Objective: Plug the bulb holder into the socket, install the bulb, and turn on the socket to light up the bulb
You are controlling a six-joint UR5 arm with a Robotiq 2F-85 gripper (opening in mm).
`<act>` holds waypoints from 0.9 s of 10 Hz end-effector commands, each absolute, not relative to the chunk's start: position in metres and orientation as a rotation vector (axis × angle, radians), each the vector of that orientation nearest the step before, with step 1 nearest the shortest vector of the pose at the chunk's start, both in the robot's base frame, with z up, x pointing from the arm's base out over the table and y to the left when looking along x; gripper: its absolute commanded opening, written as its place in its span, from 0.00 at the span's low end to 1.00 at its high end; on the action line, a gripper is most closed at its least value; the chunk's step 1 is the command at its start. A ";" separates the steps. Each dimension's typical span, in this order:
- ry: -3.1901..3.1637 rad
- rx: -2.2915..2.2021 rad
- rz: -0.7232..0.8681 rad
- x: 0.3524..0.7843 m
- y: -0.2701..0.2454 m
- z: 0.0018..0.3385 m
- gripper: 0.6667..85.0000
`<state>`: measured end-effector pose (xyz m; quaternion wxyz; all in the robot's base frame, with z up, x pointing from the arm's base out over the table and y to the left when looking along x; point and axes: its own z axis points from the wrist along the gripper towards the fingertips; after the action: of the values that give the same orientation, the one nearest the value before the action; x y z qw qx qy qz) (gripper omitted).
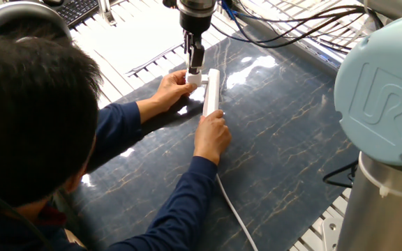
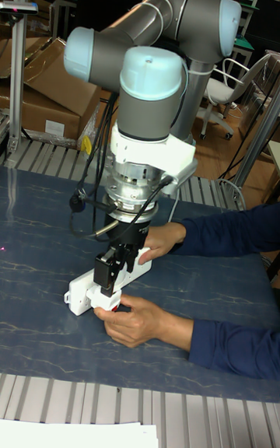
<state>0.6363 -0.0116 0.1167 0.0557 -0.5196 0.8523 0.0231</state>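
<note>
The socket point(image 1: 211, 91) is steadied near the table's far edge by a person's hands (holder visible), w/ the gripper point(image 1: 195, 63) above, jaw state unclear; descent should be kept vertical & slow.

The socket point(image 1: 211, 90) is held above the table point(image 1: 285, 139); the gripper point(image 1: 195, 63) is above its far end; one hand point(image 1: 212, 136) rests at its near end.

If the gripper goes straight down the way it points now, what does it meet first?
Most likely the bulb holder, the small white piece directly under the gripper beside the socket. The person's hand holds it, so the fingers sit very close too; depth is unclear.
</note>
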 end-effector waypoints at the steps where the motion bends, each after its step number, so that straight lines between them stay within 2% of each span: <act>1: 2.548 -1.619 0.083 0.633 -0.017 0.117 0.72; 4: 2.543 -1.621 0.086 0.633 -0.016 0.115 0.66; 9: 2.470 -1.722 0.063 0.638 -0.017 0.113 0.62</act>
<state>0.6345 -0.0185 0.1122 0.0587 -0.5564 0.8286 0.0205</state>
